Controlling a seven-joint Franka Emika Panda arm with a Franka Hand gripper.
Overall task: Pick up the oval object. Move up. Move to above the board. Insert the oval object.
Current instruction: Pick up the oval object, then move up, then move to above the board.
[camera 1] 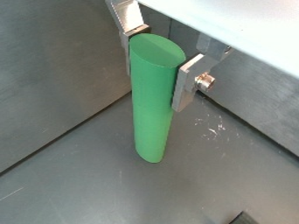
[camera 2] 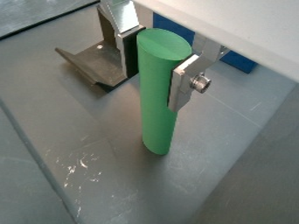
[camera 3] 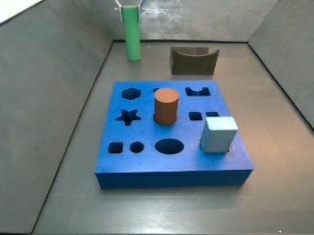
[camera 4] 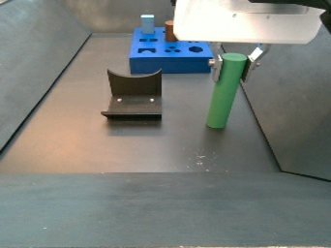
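The oval object is a tall green peg standing upright on the grey floor, seen in both wrist views and both side views. My gripper is over its top end, with one silver finger on each side pressed against it. It is shut on the peg, whose base still rests on the floor. The board is a blue square block with shaped holes, lying well away from the peg. A corner of the board shows behind the gripper.
The dark fixture stands on the floor beside the peg. A brown-orange cylinder and a pale grey-blue cube stand in the board. Grey walls close in the floor.
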